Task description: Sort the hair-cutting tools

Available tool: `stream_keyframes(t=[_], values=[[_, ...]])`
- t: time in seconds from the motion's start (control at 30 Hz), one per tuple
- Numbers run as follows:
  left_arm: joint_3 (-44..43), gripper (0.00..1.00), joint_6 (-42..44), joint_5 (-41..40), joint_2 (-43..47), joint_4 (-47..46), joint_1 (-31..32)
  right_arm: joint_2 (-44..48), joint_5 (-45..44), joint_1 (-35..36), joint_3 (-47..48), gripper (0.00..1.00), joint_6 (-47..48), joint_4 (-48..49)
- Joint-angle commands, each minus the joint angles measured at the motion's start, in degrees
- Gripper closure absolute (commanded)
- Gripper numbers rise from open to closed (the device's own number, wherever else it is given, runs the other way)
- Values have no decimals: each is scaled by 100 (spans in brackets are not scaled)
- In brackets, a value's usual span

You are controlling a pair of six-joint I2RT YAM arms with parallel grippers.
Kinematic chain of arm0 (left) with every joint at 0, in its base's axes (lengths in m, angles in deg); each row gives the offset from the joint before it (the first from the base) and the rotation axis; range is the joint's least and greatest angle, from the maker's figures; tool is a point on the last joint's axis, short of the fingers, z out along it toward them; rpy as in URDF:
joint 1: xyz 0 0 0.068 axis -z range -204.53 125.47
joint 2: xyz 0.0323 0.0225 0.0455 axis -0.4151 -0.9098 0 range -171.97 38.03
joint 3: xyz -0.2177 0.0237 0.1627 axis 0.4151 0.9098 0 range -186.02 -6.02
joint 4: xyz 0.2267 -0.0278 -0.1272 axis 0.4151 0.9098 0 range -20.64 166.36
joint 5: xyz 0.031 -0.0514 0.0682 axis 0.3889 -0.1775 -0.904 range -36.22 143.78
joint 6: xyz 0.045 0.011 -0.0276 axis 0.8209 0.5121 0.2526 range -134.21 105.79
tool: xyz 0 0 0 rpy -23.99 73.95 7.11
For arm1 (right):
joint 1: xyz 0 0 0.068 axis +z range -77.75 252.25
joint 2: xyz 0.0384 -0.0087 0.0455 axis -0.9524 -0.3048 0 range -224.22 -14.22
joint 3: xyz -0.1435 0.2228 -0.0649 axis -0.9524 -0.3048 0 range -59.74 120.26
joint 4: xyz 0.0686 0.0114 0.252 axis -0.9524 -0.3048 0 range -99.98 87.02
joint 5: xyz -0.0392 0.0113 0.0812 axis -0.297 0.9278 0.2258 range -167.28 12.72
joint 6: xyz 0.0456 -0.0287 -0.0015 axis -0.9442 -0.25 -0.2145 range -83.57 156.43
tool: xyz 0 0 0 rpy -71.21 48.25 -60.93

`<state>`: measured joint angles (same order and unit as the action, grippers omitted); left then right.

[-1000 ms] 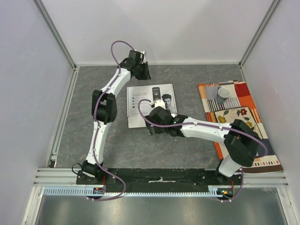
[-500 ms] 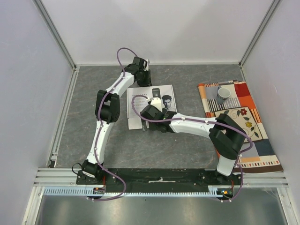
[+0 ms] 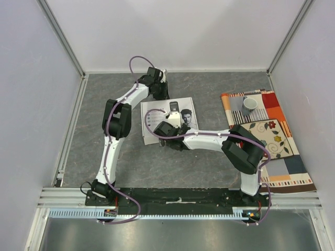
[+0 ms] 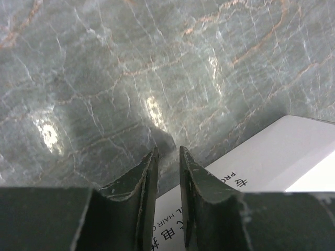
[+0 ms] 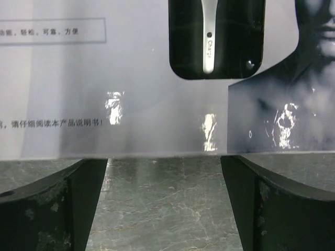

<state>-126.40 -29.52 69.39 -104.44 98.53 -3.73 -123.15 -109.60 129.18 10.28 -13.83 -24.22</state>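
Observation:
The white box with the printed lid (image 3: pixel 157 112) lies flat in the middle of the table. The clipper seen on it is only a print (image 5: pixel 215 36). No real clipper, comb attachments, cord or small parts are in view. My left gripper (image 3: pixel 160 94) is at the box's far edge. In the left wrist view its jaws (image 4: pixel 167 149) are nearly together with nothing between them, over the lid's edge (image 4: pixel 272 157). My right gripper (image 3: pixel 168 140) is at the box's near edge. In the right wrist view it (image 5: pixel 165 159) is wide open, with the lid's edge (image 5: pixel 157 141) just ahead of the fingertips.
A patterned cloth (image 3: pixel 272 141) lies at the right with a grey cup (image 3: pixel 249 104) on its far end. White walls and metal rails close in the marbled grey table (image 3: pixel 104 141).
My left gripper has come down and nearer, to the box's far edge. My right gripper has come down a little and turned at the box's near edge.

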Motion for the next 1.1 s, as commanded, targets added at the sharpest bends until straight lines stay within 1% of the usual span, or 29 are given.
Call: stream_keyframes(t=[0.0, 0.07, 0.13, 0.27, 0.3, 0.33, 0.43, 0.5, 0.6, 0.7, 0.73, 0.8, 0.83, 0.93, 1.03, 1.07], values=[[909, 71, 353, 301, 307, 670, 232, 55, -846, -32, -460, 2, -177, 777], [1269, 71, 301, 380, 501, 608, 241, 160, -1135, -32, -847, 2, -64, 1302], [1507, 72, 292, 398, 711, 546, 284, 152, -1215, -32, -998, 2, 68, 1725], [2131, 72, 257, 512, 1011, 441, 337, -32, -1198, -32, -1104, 2, 297, 2070], [2211, 73, 248, 530, 1055, 415, 346, -24, -1224, -32, -1131, 2, 350, 2071], [2281, 73, 239, 565, 1090, 397, 346, -6, -1233, -32, -1183, 2, 437, 2445], [2466, 73, 291, 609, 1187, 388, 372, 108, -1216, -32, -1412, 2, 806, 3018], [2519, 73, 318, 530, 1204, 388, 372, 100, -1190, -32, -1386, 2, 939, 3046], [2475, 73, 345, 495, 1204, 379, 364, 161, -979, -32, -1254, 2, 1053, 2723], [2405, 73, 345, 504, 1274, 397, 372, 196, -680, -24, -894, 2, 922, 1819], [2379, 73, 336, 478, 1310, 405, 372, 248, -584, 2, -798, 2, 826, 1329], [2309, 72, 353, 390, 1397, 458, 372, 345, -426, 3, -674, 2, 781, 974], [2169, 72, 388, 346, 1459, 502, 372, 537, -373, 20, -674, 2, 755, 746], [1792, 71, 459, 249, 1582, 756, 364, 994, -144, 29, -779, 2, 781, 577], [1562, 71, 485, 127, 1897, 845, 364, 1433, -126, 29, -648, 2, 1017, 340], [1544, 69, 494, 74, 2012, 845, 355, 1540, -143, 20, -604, 2, 1218, 287]])
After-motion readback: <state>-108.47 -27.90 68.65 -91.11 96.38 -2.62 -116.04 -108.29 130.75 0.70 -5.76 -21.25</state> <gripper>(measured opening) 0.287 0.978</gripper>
